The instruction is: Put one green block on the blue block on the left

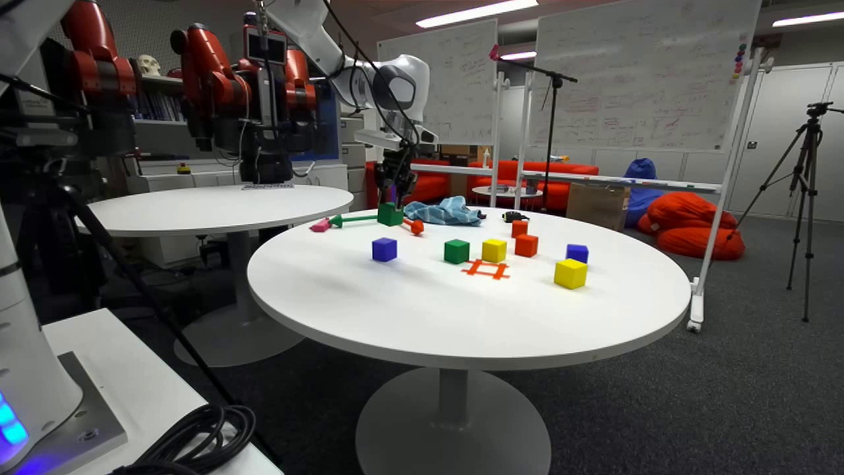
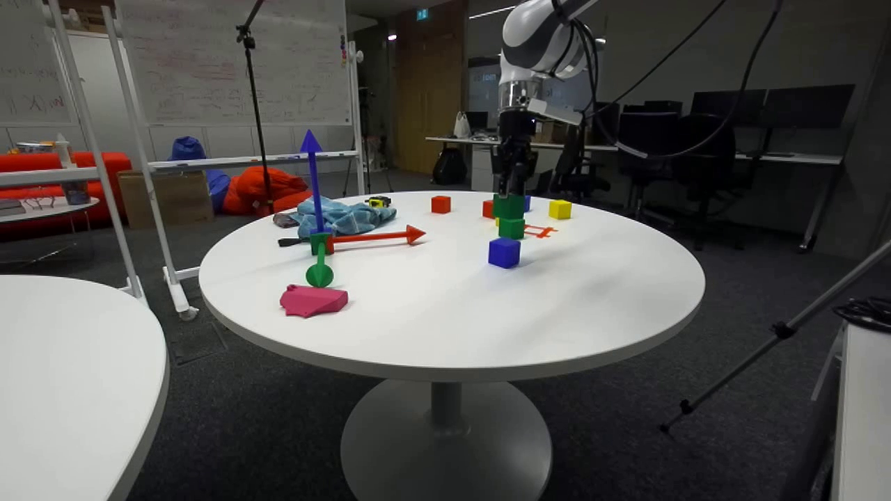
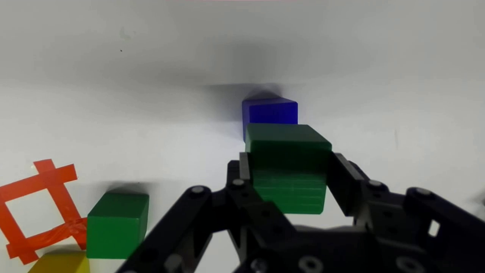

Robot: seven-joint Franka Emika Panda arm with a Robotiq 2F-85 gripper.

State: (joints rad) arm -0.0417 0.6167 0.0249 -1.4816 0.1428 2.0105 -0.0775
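Observation:
My gripper point(image 3: 291, 167) is shut on a green block point(image 3: 288, 189), its fingers on two opposite sides. In both exterior views the held green block point(image 1: 390, 214) point(image 2: 508, 206) is in the air above the table. A dark-blue block point(image 3: 273, 112) lies below it in the wrist view, its near part hidden by the held block. This blue block point(image 1: 384, 249) stands at the left of the cubes, and it also shows in an exterior view point(image 2: 504, 252). A gap shows between the two. Another green block point(image 1: 456, 251) point(image 3: 113, 223) is on the table. A second blue block point(image 1: 577, 253) stands farther right.
Yellow cubes point(image 1: 494, 250) point(image 1: 570, 273) and red cubes point(image 1: 526, 245) point(image 1: 519, 228) stand around an orange tape square point(image 1: 486, 269). A three-arrow axis model point(image 2: 321, 242), a pink piece point(image 2: 313, 300) and a blue cloth point(image 2: 348, 217) lie on the round table point(image 2: 445, 327).

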